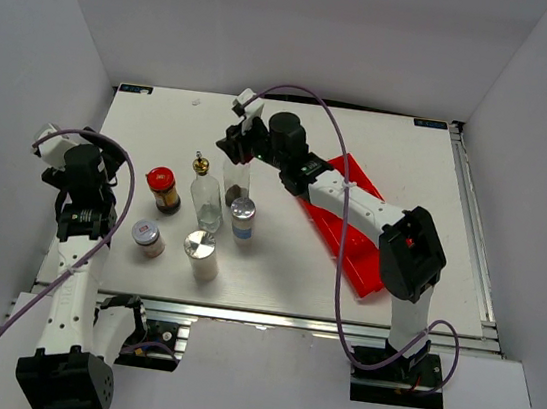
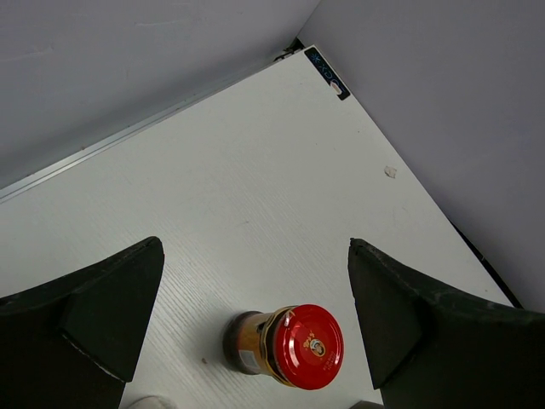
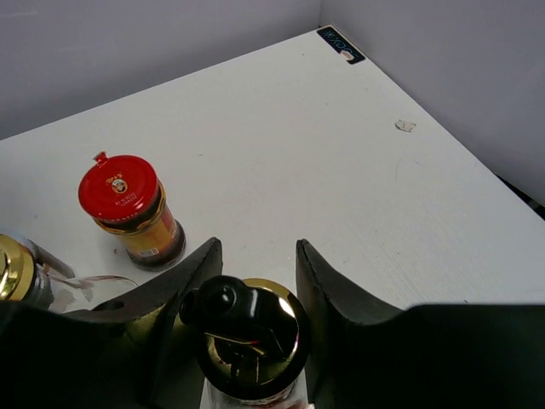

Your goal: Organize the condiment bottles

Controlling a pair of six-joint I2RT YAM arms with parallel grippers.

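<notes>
Three silver-lidded shakers (image 1: 147,237) (image 1: 200,253) (image 1: 241,218) are standing on the table (image 1: 409,172), nearest the arm bases. Behind them, the left gripper (image 2: 255,281), fingers spread and empty, is hovering to the left of the red-lidded jar (image 1: 161,188), which is standing beside one gold-topped bottle (image 1: 205,201). Farther back, the right gripper (image 3: 255,256) is clasping the second gold-topped bottle (image 3: 251,336), near the red bin (image 1: 361,267).
</notes>
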